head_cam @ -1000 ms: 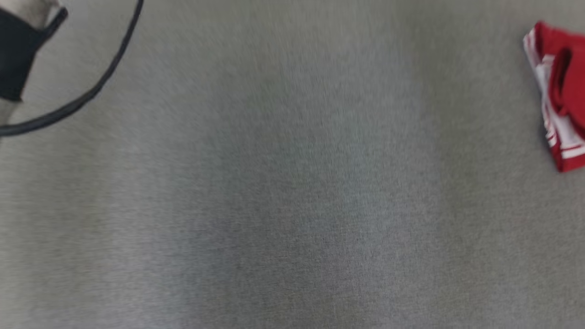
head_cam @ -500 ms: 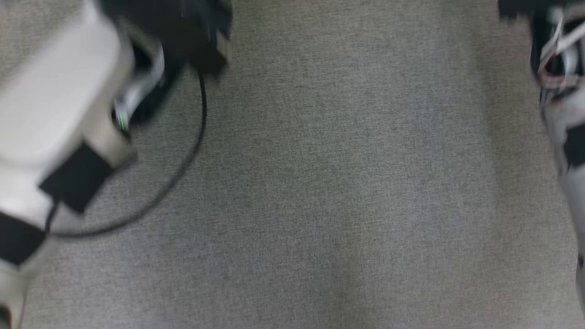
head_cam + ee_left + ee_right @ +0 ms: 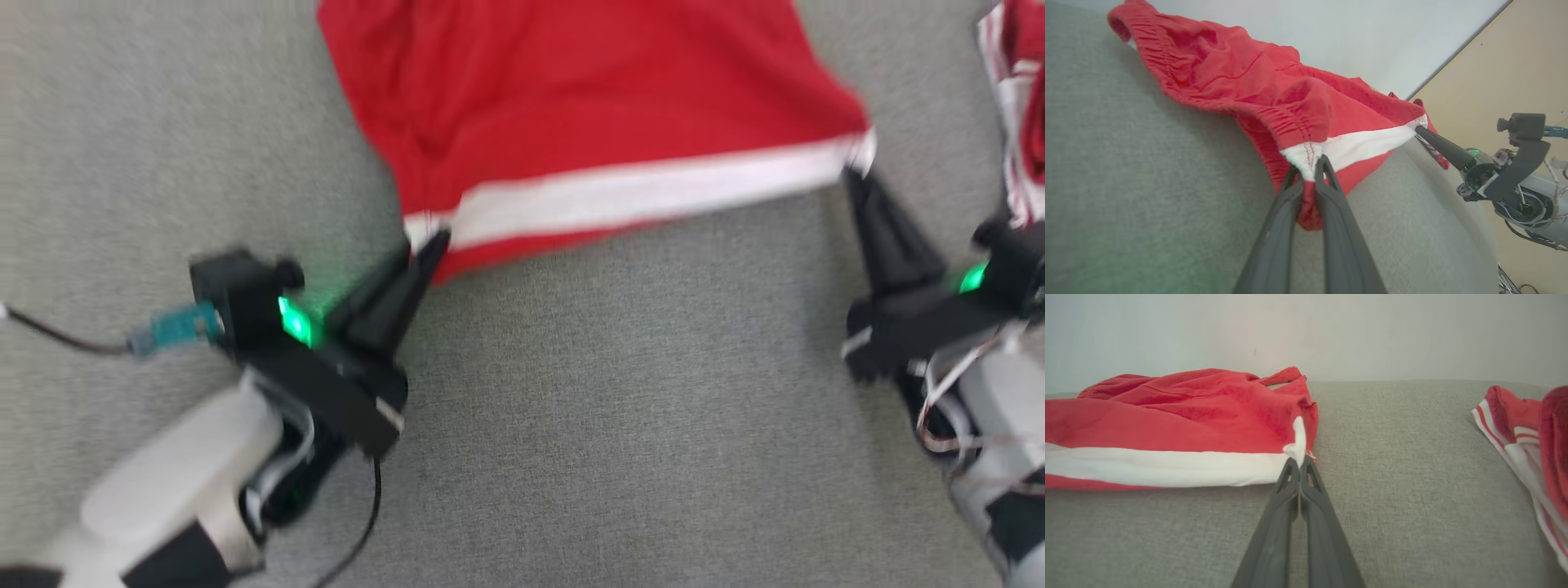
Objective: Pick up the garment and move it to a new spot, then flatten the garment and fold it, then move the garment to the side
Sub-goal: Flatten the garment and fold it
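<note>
Draping limply, the seemingly light garment (image 3: 588, 98) is clamped at both white-band corners by the left gripper (image 3: 433, 242) and right gripper (image 3: 854, 170).

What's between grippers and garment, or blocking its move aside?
Nothing between: left gripper and right gripper are shut on the white band of the red garment. On the right, a second red-and-white garment lies on the grey surface.

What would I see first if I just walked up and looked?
The big red garment with a white stripe, spread across the top middle of the head view. The left gripper and right gripper each pinch one end of that stripe. Another red-and-white cloth lies at the right edge.
</note>
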You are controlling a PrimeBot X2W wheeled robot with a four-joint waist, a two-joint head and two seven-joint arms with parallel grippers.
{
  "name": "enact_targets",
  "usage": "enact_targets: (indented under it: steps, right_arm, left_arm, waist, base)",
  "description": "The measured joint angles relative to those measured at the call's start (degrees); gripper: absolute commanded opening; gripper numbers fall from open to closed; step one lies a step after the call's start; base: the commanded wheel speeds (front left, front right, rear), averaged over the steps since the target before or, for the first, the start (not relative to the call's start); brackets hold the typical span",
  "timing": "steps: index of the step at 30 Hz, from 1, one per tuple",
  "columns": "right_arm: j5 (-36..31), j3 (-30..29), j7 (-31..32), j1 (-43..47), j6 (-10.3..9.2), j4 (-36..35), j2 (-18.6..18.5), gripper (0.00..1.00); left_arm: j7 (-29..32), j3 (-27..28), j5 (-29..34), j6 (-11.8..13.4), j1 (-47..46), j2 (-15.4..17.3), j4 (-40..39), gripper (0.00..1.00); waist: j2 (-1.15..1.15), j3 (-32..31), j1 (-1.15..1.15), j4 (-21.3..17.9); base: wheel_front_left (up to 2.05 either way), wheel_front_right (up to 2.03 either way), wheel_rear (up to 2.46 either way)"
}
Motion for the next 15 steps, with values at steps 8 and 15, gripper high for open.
enact_targets:
  steps: [8,15]
  right_arm:
    - [3.9,1.0,0.0,9.8,0.00,-2.4,-2.1,0.00]
    - [4.3,-0.2,0.0,17.9,0.00,-6.4,-4.5,0.00]
  left_arm:
    - [0.2,1.8,1.5,0.0,12.8,-1.6,-1.1,0.00]
    - [0.4,4.4,4.9,0.4,22.1,-2.3,-4.2,0.00]
  waist:
    - [0.01,-7.4,0.01,0.3]
    - [0.01,-13.9,0.01,0.2]
  base:
    - [0.00,0.00,0.00]
    - [0.00,0.00,0.00]
